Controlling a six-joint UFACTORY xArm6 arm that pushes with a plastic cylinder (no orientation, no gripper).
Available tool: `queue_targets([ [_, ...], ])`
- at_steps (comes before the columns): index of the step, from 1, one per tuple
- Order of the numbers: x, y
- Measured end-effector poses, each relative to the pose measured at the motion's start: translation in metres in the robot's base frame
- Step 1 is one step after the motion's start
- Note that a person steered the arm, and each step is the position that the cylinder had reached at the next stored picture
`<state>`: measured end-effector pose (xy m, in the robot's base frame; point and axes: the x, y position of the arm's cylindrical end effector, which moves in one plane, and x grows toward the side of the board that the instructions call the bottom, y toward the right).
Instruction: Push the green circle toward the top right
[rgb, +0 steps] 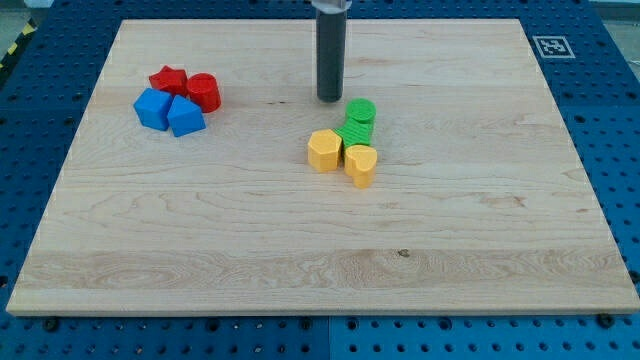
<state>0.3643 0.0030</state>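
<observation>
The green circle (361, 113) lies near the board's middle, touching a second green block (355, 133) just below it. My tip (330, 98) is on the board a short way to the upper left of the green circle, apart from it. A yellow hexagon-like block (324, 150) and a yellow heart-like block (360, 164) sit right below the green pair, touching them.
At the view's upper left is a cluster: a red star-like block (168, 80), a red cylinder (203, 92), and two blue blocks (152, 108) (185, 117). The wooden board (480, 230) rests on a blue perforated table. A marker tag (550, 45) sits at the top right corner.
</observation>
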Motion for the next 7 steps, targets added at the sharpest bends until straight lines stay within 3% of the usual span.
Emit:
queue_targets([
  [2,0.056,-0.013],
  [3,0.059,0.002],
  [5,0.023,0.056],
  [7,0.016,0.149],
])
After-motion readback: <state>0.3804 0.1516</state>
